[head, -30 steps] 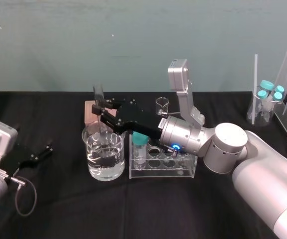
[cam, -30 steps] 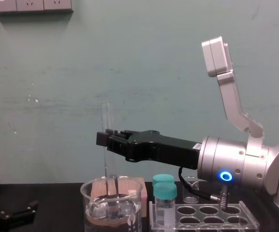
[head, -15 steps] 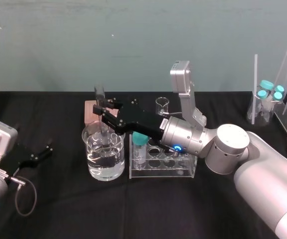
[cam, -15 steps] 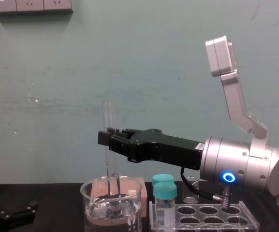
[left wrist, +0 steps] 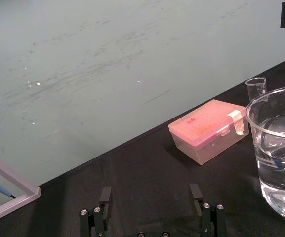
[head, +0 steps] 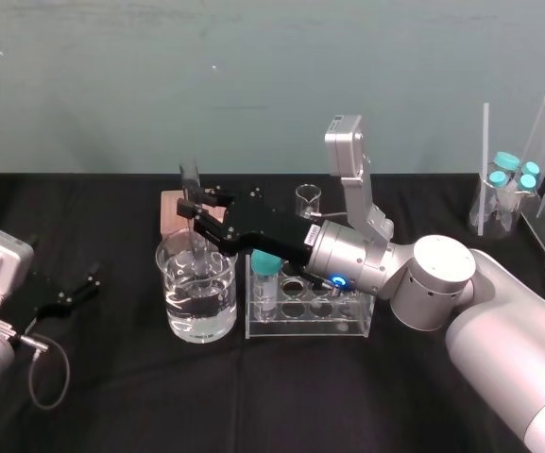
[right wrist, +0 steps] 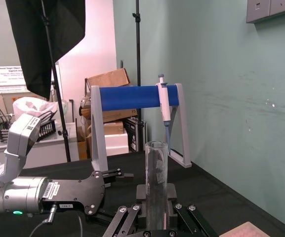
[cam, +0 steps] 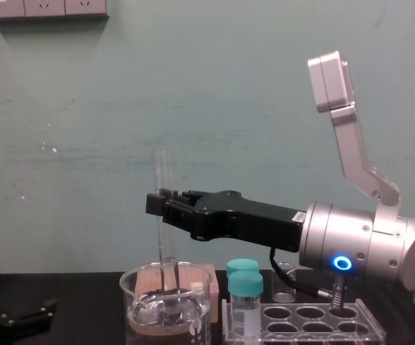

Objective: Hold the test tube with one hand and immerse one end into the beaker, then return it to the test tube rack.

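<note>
Gripping the test tube (cam: 164, 172) near its middle, the right pincer (cam: 162, 205) was seen closed on it above the beaker (head: 217, 302), the arm being reached in from the right over the test tube rack (head: 310, 316). The tube was held upright, its open top raised above the pincer and its rounded lower end dipped into the water inside the beaker. The beaker was set on the black counter (head: 111, 396) just left of the rack, at whose left end a teal-capped vial (head: 266, 274) was lodged. A pink box (left wrist: 209, 129) was placed behind the beaker. The left pincer (left wrist: 152, 195) was parked low at the counter's left, fingers spread apart.
</note>
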### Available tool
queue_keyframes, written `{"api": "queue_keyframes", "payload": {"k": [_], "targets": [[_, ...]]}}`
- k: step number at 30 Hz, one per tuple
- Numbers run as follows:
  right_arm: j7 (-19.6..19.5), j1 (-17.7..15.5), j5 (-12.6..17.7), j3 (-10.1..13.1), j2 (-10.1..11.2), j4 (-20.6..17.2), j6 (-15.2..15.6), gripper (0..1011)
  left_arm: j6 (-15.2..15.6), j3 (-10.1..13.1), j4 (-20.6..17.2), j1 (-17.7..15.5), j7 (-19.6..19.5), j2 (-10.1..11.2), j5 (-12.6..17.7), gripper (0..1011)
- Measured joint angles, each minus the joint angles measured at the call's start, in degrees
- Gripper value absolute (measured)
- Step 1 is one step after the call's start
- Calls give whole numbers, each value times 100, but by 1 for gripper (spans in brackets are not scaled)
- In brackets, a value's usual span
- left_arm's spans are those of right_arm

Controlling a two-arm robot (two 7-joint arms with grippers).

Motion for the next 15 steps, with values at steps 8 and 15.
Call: {"api": "queue_keyframes", "payload": {"k": [8, 15], "targets": [[-1, -1, -1, -3, 2, -3, 15, 225, 0, 0, 0, 0, 0, 0, 0, 1000], [-3, -19, -5, -13, 5, -19, 27, 225, 0, 0, 0, 0, 0, 0, 0, 1000]]}}
